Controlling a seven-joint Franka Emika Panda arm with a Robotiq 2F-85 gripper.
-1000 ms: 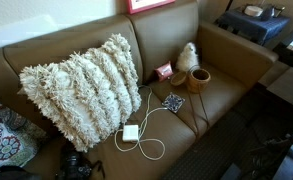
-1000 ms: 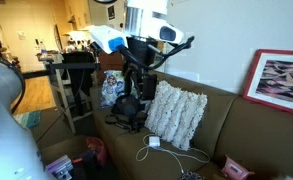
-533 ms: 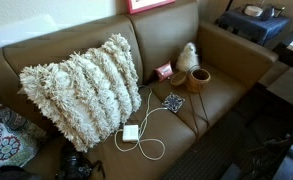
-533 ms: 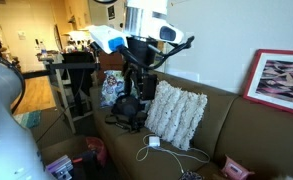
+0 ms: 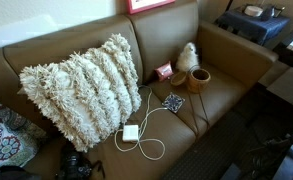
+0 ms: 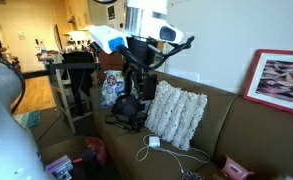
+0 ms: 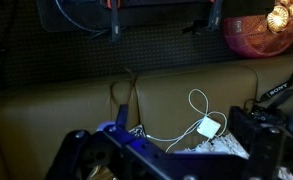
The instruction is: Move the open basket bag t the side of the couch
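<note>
The gripper (image 7: 166,148), seen open and well apart from the open basket bag (image 5: 198,80) on the couch (image 5: 231,52), was judged best lowered astride its rim.

Finding: no text, label, brand, number or sign except 'SONY' is legible in any view. Pale marks on the dark strap (image 7: 280,92), at the wrist view's right edge, read 'SONY'.

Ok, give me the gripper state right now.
Gripper: open, holding nothing; the open basket bag is not in its grasp.
</note>
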